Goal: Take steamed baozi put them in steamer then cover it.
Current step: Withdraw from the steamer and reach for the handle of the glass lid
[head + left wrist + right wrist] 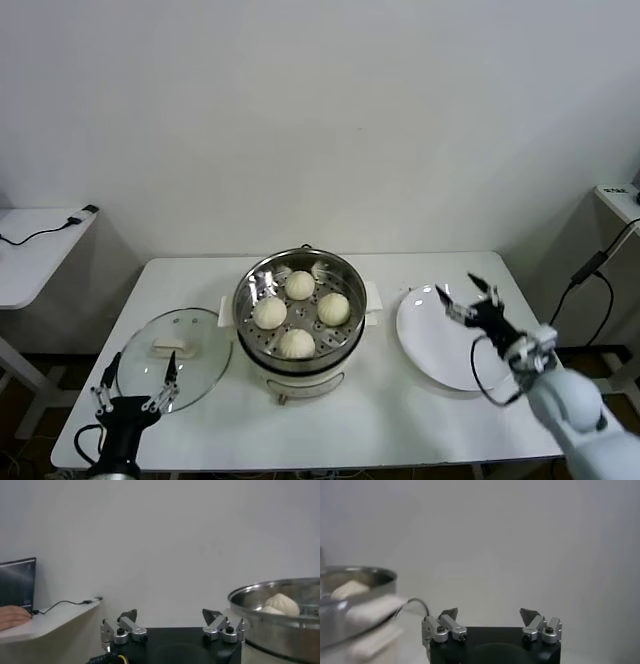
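Several cream-white steamed baozi [297,343] lie on the perforated tray inside the shiny steel steamer [252,279] at the table's middle. The glass cover [205,368] with its cream handle [172,347] lies flat on the table left of the steamer. My left gripper [136,381] hovers open at the cover's near edge, empty. My right gripper [468,291] stands open and empty over the white plate. In the left wrist view the open gripper [170,616] faces the wall, with the steamer rim [260,591] and a baozi [283,602] beside it. The right wrist view shows the right gripper [489,614] open, the steamer [355,575] off to one side.
A bare white plate [425,335] lies right of the steamer. A side table [30,250] with a cable stands at the far left, another shelf [618,197] with a hanging cable at the far right. A white wall rises behind the table.
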`<state>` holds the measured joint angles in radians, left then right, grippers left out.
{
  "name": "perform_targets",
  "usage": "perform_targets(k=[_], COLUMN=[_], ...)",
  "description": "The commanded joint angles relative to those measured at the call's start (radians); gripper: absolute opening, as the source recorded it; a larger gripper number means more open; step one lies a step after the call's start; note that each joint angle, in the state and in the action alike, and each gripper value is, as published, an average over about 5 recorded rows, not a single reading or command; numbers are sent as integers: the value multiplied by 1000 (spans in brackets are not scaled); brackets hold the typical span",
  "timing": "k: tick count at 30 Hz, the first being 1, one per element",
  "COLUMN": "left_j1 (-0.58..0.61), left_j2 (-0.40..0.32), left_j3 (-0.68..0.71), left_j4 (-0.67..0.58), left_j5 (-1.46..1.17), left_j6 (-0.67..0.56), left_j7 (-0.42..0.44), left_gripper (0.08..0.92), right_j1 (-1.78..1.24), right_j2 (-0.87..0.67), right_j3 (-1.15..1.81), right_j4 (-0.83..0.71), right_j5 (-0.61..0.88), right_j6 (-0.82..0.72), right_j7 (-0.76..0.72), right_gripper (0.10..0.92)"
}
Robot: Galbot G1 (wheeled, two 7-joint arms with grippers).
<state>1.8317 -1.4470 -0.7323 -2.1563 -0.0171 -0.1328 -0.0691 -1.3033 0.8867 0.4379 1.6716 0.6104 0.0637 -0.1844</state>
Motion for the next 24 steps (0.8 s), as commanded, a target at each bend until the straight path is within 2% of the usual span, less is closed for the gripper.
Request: perform_targets(k=[1,6,10,13,18,24], left_j1=[-2,-15,-48,-98,-221,-320], left_j2=[35,85,111,129,157,194], left_j3=[-2,-29,-18,9,30,41], left_j4=[28,100,211,326,532,651], left_j5=[294,882,1210,1300,1360,1353], left_j6=[-10,4,63,74,0,-52], left_j7=[-102,-286,-347,-379,-452,-459], left_gripper=[823,823,823,823,823,823], right_j1=[-306,-319,-321,-316,-302,-303], right_j2=[209,241,249,248,247,258], right_j3=[170,171,175,181,190,196], right_j4=[29,39,59,74,92,114], right_j5=[-56,-69,-68,-63,-60,-65], right_j6=[121,113,108,100,87,79], right_j7=[0,21,32,40,50,59], right_gripper=[823,823,823,823,823,823])
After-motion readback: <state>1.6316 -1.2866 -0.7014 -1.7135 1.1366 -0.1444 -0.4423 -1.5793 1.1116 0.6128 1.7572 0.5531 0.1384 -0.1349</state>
